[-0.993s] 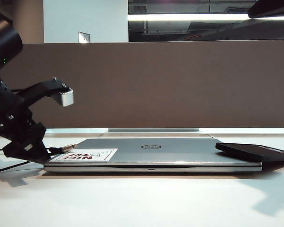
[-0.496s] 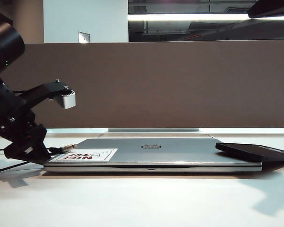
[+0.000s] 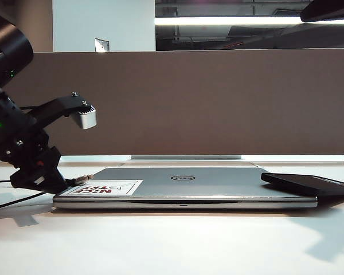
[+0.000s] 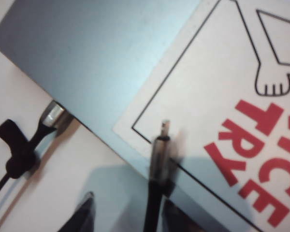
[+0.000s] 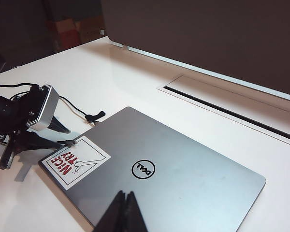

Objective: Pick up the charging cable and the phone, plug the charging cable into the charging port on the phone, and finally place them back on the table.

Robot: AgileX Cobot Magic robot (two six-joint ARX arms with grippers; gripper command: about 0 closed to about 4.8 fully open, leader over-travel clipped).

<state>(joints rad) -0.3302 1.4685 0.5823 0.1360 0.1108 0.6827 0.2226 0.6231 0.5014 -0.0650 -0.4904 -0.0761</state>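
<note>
The charging cable's silvery plug [image 4: 160, 144] lies on the sticker at the corner of the silver laptop, its black cord [image 4: 151, 212] running back between my left gripper's [image 4: 129, 202] two fingers. Those fingers stand apart; the cord sits close to one finger [image 4: 176, 218] with a gap to the other. In the exterior view my left gripper [image 3: 56, 182] is at the laptop's left corner, with the plug [image 3: 83, 179] poking out. The black phone [image 3: 308, 183] rests on the laptop's right end. My right gripper [image 5: 126, 203] hovers shut and empty over the laptop lid.
The closed silver laptop [image 3: 183, 186] lies on the white table [image 3: 172, 240] before a grey-brown partition [image 3: 189, 103]. A second cable with a silvery connector [image 4: 53, 113] and black tie [image 4: 14, 150] sits at the laptop's side. A recessed slot [image 5: 232, 104] crosses the table behind.
My left hand has shifted slightly right toward the laptop corner. The phone, laptop and right arm have not moved.
</note>
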